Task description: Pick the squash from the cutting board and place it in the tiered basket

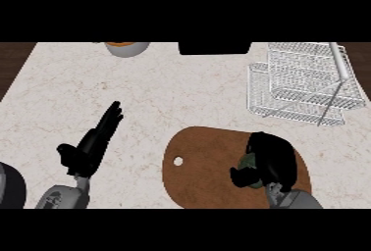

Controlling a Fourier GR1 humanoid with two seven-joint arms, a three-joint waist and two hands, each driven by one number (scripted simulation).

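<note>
A brown oval cutting board [203, 166] with a small hole lies on the counter at the lower middle. My right hand [272, 159] is over its right half, fingers and thumb curled round a dark green squash [248, 162], of which only a sliver shows at the hand's left side. The white wire tiered basket [304, 81] stands at the upper right, well apart from the hand. My left hand [94, 142] rests at the lower left, fingers straight and pointing up-right, holding nothing.
A grey bowl with something orange in it [127, 47] sits at the counter's far edge, upper left. A black object [214, 47] stands at the far edge in the middle. The counter edge [14, 63] runs along the upper left.
</note>
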